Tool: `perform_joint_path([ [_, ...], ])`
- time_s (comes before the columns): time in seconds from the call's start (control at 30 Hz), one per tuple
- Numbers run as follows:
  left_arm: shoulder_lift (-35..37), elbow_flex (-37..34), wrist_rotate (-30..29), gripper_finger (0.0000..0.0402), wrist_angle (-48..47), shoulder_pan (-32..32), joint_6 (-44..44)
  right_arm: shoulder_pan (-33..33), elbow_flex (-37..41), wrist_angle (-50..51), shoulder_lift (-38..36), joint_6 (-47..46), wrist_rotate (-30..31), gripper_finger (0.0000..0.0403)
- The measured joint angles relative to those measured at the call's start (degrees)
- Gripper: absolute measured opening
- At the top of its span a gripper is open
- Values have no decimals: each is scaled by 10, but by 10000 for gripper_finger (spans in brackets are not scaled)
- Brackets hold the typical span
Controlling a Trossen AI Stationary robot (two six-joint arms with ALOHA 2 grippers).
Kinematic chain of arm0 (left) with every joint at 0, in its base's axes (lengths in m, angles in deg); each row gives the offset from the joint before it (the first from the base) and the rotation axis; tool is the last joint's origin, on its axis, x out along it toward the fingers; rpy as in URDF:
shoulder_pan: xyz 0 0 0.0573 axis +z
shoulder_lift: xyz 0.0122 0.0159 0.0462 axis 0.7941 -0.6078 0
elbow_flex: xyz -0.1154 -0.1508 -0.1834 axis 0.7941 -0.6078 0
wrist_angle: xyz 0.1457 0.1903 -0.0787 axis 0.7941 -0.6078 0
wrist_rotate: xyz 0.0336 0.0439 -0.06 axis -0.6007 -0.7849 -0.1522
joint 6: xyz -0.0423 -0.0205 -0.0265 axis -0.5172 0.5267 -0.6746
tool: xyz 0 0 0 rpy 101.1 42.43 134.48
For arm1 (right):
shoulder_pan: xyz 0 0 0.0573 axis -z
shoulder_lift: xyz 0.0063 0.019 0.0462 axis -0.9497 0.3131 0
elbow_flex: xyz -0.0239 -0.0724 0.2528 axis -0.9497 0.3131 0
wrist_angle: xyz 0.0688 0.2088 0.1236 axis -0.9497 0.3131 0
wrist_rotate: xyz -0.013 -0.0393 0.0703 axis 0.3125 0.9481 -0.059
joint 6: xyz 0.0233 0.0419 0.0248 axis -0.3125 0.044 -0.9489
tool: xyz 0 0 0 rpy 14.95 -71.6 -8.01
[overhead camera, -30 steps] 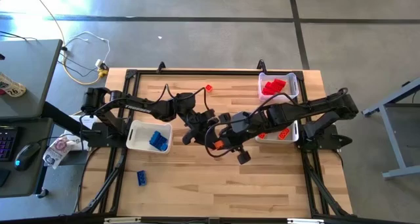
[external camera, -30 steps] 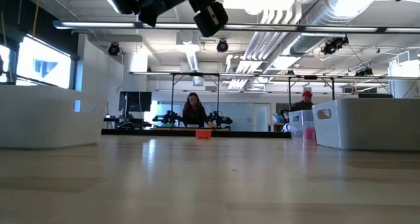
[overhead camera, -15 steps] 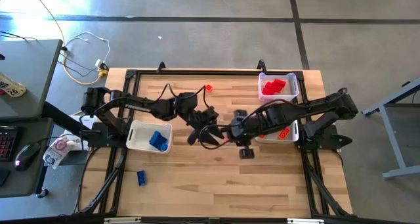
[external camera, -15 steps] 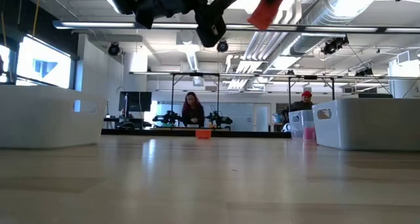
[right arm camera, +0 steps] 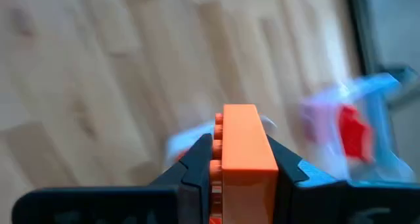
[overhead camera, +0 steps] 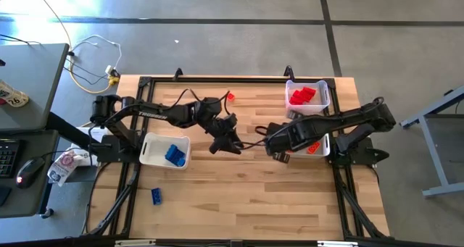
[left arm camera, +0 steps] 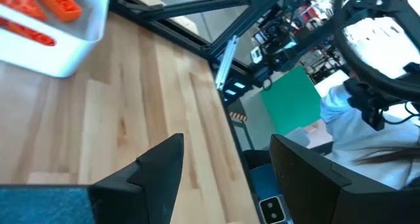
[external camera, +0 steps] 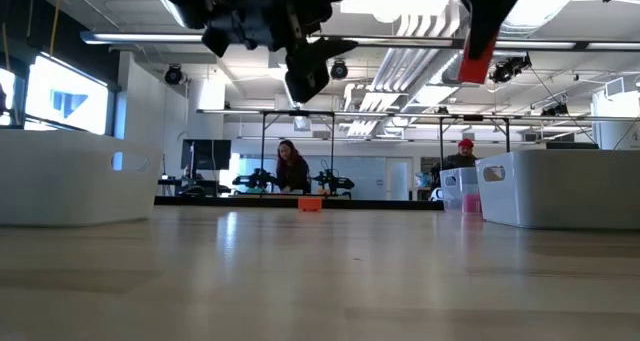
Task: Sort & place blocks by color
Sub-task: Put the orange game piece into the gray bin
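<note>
An orange block [right arm camera: 239, 142] sits between the fingers of my right gripper [right arm camera: 239, 168], which is shut on it. That gripper [overhead camera: 278, 153] hangs above the table's middle, just left of the white bin [overhead camera: 324, 153] of orange blocks. In the low view the block [external camera: 478, 56] hangs high above the wood. My left gripper [overhead camera: 232, 144] hovers open to its left, with nothing between its fingers [left arm camera: 157, 168]. One blue block [overhead camera: 156, 195] lies flat near the front left. A red-orange block [overhead camera: 230, 97] lies at the far middle. My right gripper pinches the orange block's two broad sides [right arm camera: 220, 159] between its two fingers. The fingers come steeply from above. The block stands on end, its free end [external camera: 476, 73] pointing down below the fingers, lifted clear of the table.
A clear bin [overhead camera: 326, 102] with red blocks stands at the far right. A white bin [overhead camera: 148, 151] with blue blocks stands at the left. The left wrist view shows the orange blocks' bin [left arm camera: 62, 50] ahead. Bare wood lies in the middle and along the front.
My right gripper has carried the orange block from beside my left gripper toward the table's right edge and the orange blocks' bin, tipping to point steeply down. The block has turned from slanted to upright. My left gripper has opened and stays near the middle.
</note>
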Motion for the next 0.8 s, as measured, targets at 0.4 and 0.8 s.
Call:
perform_joint_path([
  [0.4,0,0,-88,213,-42,6,6,-19,106,63,-9,-165,41,71],
  [0.8,0,0,-262,213,-144,5,42,-19,253,38,-11,-266,-28,71],
])
